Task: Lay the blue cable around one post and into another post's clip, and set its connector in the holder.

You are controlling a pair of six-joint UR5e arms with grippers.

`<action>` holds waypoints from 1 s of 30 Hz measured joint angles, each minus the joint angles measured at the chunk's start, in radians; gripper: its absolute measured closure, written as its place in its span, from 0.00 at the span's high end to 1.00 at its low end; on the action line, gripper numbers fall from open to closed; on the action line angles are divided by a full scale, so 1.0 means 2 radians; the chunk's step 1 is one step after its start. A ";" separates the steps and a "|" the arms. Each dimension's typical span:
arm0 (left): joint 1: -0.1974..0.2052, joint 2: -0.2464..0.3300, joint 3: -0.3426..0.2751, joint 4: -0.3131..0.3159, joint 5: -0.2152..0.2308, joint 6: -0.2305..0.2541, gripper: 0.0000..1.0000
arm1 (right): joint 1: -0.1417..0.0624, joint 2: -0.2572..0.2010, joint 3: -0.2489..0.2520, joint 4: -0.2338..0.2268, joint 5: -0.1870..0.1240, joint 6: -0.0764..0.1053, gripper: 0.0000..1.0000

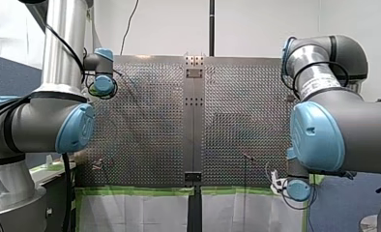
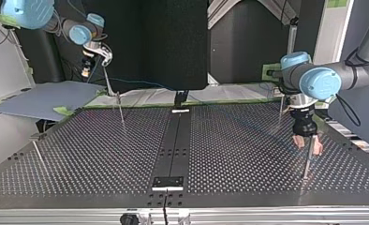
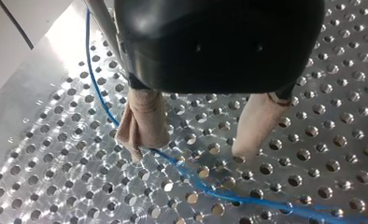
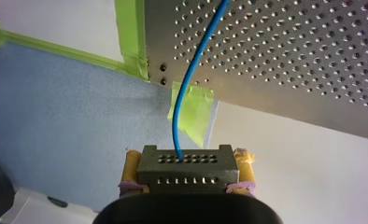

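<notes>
In the right wrist view my right gripper (image 4: 189, 157) has its yellow pads shut on the dark grey connector (image 4: 187, 173). The blue cable (image 4: 187, 84) rises from the connector toward the perforated plate. In the top view this gripper (image 2: 104, 52) hangs off the table's far left corner. My left gripper (image 3: 189, 153) stands open just above the plate, its beige fingers (image 3: 142, 121) straddling the blue cable (image 3: 229, 196), which lies on the holes. In the top view my left gripper (image 2: 307, 140) is at the right, close to a thin post (image 2: 307, 161).
More thin posts (image 2: 121, 107) (image 2: 37, 152) stand at the top view's left, and another (image 2: 280, 112) at the far right. A small black bracket (image 2: 168, 182) sits on the centre strip near the front edge. Green tape (image 4: 131, 32) edges the plate.
</notes>
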 joint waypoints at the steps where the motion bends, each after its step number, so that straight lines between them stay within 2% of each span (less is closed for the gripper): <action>1: 0.000 0.000 0.000 0.000 0.000 0.000 1.00 | -0.003 0.007 -0.007 0.002 -0.006 -0.005 0.02; 7: -0.002 0.000 0.000 -0.001 -0.001 -0.002 1.00 | -0.004 0.038 -0.030 0.023 -0.038 -0.033 0.02; 13: -0.002 0.000 0.000 -0.003 -0.001 -0.004 1.00 | -0.007 0.060 -0.034 0.043 -0.069 -0.062 0.02; 19: -0.005 0.000 0.000 -0.007 -0.005 -0.004 1.00 | -0.012 0.061 -0.045 0.071 -0.098 -0.091 0.02; 30: -0.008 0.000 0.000 -0.009 -0.007 -0.002 1.00 | -0.029 0.039 -0.049 0.124 -0.152 -0.144 0.02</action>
